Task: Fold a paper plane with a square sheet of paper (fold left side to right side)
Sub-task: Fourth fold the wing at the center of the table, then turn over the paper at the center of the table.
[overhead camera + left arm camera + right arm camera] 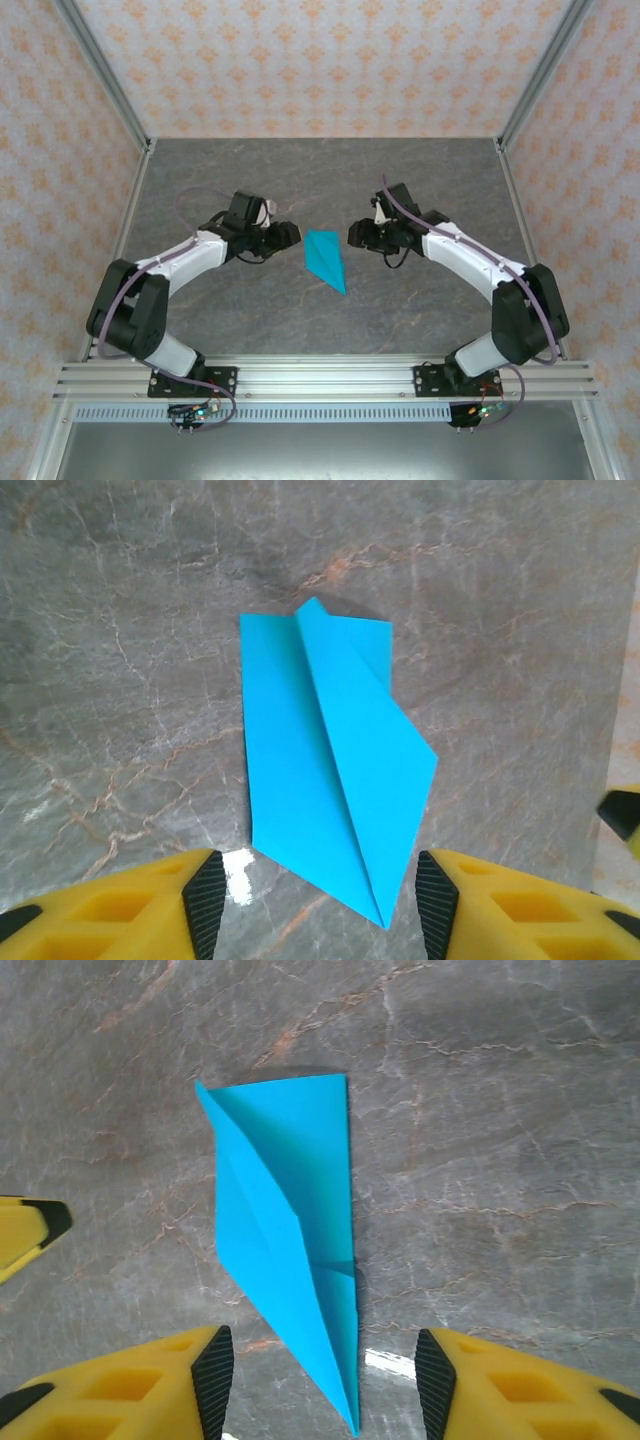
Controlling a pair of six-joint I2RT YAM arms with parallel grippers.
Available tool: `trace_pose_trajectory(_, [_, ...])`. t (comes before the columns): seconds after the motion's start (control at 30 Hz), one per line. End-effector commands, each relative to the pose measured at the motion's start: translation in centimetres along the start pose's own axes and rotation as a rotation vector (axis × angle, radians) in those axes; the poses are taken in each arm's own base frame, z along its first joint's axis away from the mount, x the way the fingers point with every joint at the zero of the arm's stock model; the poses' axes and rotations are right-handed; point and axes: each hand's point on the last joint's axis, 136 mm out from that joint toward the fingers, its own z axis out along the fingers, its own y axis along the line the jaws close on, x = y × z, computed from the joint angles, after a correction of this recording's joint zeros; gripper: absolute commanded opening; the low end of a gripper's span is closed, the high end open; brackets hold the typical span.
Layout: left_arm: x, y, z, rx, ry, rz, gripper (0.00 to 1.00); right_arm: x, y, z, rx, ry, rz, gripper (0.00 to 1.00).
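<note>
The square sheet of paper lies flat on the grey marble table as a bright cyan paper plane [324, 259], a narrow creased wedge whose sharp tip points toward the near right. My left gripper [296, 236] is open just left of it and my right gripper [352, 236] is open just right of it, neither touching it. In the left wrist view the paper plane [335, 760] lies ahead of the open left gripper [320, 900], its tip reaching between the fingers. In the right wrist view the paper plane [290, 1240] likewise points in between the fingers of the open right gripper [323, 1380].
The table [420, 180] is enclosed by patterned walls and slanted aluminium posts [105, 75] at the back corners. An aluminium rail [320, 378] carrying both arm bases runs along the near edge. A yellow finger of the other gripper [30, 1230] shows at the left.
</note>
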Motion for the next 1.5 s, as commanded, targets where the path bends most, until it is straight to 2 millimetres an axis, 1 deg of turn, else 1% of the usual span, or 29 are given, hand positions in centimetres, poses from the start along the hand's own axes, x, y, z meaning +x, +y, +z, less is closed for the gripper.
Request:
trace_pose_trajectory(0.0, [-0.4, -1.4, 1.6, 0.079, 0.003, -0.018, 0.54, -0.4, 0.2, -0.2, -0.024, -0.042, 0.015, 0.54])
trace_pose_trajectory(0.13, [-0.4, -2.5, 3.4, 0.102, 0.043, 0.003, 0.51, 0.0, 0.1, 0.1, -0.031, -0.036, 0.029, 0.54])
trace_pose_trajectory(0.27, [-0.2, -2.8, 5.0, 0.104, 0.076, 0.006, 0.47, 0.1, 0.0, 0.0, -0.036, -0.039, 0.037, 0.54])
trace_pose_trajectory(0.47, [-0.2, -3.2, 6.6, 0.106, 0.102, 0.013, 0.45, 0.2, -0.1, -0.1, -0.032, -0.04, 0.036, 0.54])
trace_pose_trajectory(0.77, [-0.2, -2.6, 7.5, 0.083, 0.113, 0.01, 0.43, 0.5, -0.3, -0.1, -0.026, -0.037, 0.035, 0.54])
trace_pose_trajectory(0.93, [0.0, -3.0, 8.4, 0.088, 0.136, 0.019, 0.42, 0.6, -0.4, 0.0, -0.024, -0.033, 0.036, 0.54])
trace_pose_trajectory(1.0, [-0.1, -3.3, 8.4, 0.087, 0.137, 0.033, 0.42, 0.7, -0.4, 0.0, -0.024, -0.033, 0.037, 0.54])
trace_pose_trajectory(1.03, [0.3, -2.5, 9.2, 0.067, 0.155, 0.023, 0.41, 0.7, -0.4, 0.0, -0.025, -0.033, 0.038, 0.54])
trace_pose_trajectory(1.07, [0.3, -2.3, 9.4, 0.064, 0.158, 0.021, 0.41, 0.7, -0.5, 0.0, -0.024, -0.032, 0.039, 0.54])
trace_pose_trajectory(1.27, [0.5, -2.1, 10.0, 0.068, 0.169, 0.018, 0.4, 0.9, -0.7, 0.0, -0.02, -0.032, 0.043, 0.54])
trace_pose_trajectory(1.47, [0.2, -3.1, 10.0, 0.105, 0.16, 0.019, 0.31, 0.8, -0.6, -0.3, -0.026, -0.047, 0.045, 0.55])
